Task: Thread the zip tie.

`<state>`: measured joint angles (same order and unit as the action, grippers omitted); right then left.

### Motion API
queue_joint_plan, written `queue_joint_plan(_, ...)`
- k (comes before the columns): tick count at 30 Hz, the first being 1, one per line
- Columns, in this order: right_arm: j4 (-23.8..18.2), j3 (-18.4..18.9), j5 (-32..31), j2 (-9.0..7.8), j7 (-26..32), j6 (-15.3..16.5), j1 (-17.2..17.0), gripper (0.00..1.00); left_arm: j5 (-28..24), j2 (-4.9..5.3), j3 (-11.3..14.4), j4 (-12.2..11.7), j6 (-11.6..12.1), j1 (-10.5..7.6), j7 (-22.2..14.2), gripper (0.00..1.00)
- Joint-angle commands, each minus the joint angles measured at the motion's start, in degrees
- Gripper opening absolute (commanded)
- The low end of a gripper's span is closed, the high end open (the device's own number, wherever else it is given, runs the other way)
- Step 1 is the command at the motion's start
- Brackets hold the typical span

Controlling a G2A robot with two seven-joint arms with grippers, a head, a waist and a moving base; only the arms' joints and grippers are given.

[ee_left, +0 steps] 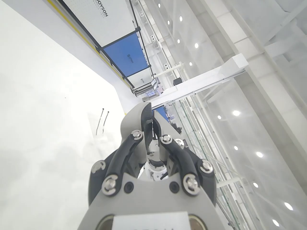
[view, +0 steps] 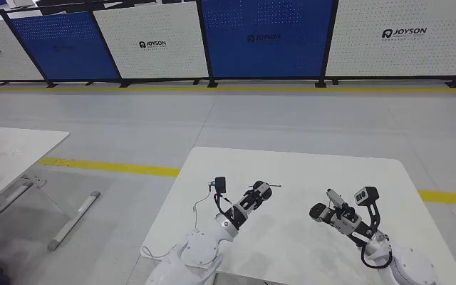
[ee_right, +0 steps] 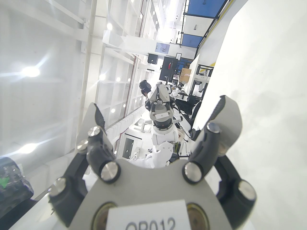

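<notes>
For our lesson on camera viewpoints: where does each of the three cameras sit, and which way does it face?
Top view: above the arms, looking down and forward at the white table, showing the left pincer and right pincer.
Left wrist view: on the left wrist, looking along its shut pincer over the table, where two zip ties lie.
Right wrist view: on the right wrist, looking past its open pincer toward the left pincer.
Shared: top and right wrist views both show the left pincer.

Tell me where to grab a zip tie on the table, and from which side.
Likely best: grip the zip tie near its head end, straight down from above, pinching across the strap. It lies flat and thin on the table, with a second tie close alongside it.
</notes>
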<state>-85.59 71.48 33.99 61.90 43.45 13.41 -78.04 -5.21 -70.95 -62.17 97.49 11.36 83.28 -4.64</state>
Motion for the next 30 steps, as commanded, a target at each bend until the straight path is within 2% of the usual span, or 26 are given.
queue_joint_plan(1,0.0,0.0,0.0,0.00,0.0,0.0,0.0,1.00,-0.1,0.00,0.0,0.0,0.0,0.01,0.0,0.00)
queue_joint_plan(24,0.0,0.0,0.0,0.00,0.0,0.0,0.0,1.00,-0.5,-0.08,0.1,-0.1,-0.1,-0.03,0.3,0.00)
queue_joint_plan(27,0.0,0.0,0.0,0.00,0.0,0.0,0.0,1.00,-3.9,-0.11,-0.2,1.1,1.0,-0.07,-1.7,0.00)
queue_joint_plan(30,0.0,0.0,0.0,0.00,0.0,0.0,0.0,1.00,-3.7,0.01,-1.2,4.0,2.3,0.72,-1.2,0.00)
